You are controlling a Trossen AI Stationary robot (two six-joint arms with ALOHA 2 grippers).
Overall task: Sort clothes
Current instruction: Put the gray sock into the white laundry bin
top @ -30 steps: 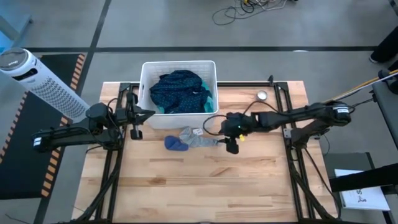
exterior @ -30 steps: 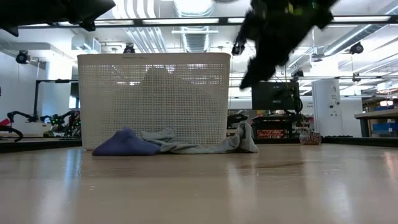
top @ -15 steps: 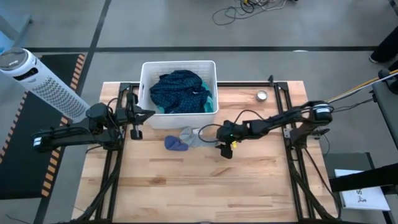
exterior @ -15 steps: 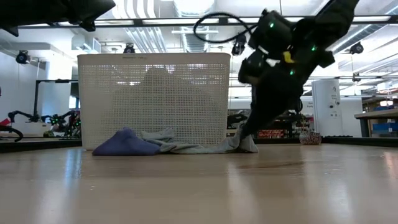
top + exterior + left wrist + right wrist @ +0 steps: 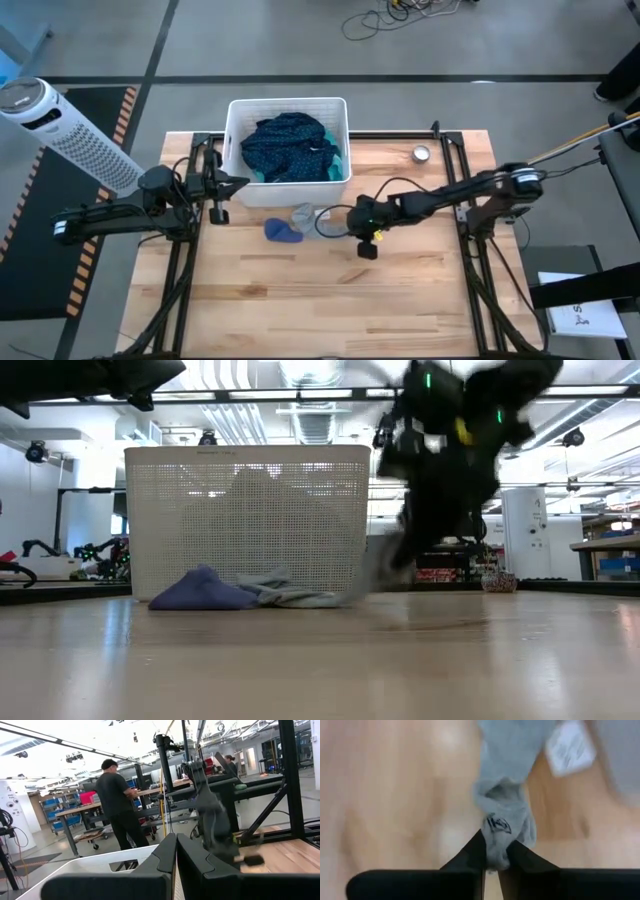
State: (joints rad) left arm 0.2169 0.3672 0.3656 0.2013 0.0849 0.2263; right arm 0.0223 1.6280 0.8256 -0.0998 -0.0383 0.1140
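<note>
Pick step: right claw (image 5: 494, 851) was clamped on grey garment (image 5: 506, 815) just in front of basket; left claw (image 5: 175, 851) closed, idle. Next prob needs lift clear of basket (image 5: 236, 112).

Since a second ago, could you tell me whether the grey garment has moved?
Yes. The grey garment, pinched in the right pincer, has bunched up and its pinched end has lifted off the table beside the white basket.

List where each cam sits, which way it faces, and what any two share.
High: overhead, straight down; both arms, white basket.
Low: table height, level across; right gripper, basket.
Left wrist: by the basket, facing across the table; left gripper shut.
Right wrist: looks down at the table; right gripper shut on grey garment.
Shared: high and right wrist both show the grey garment.
</note>
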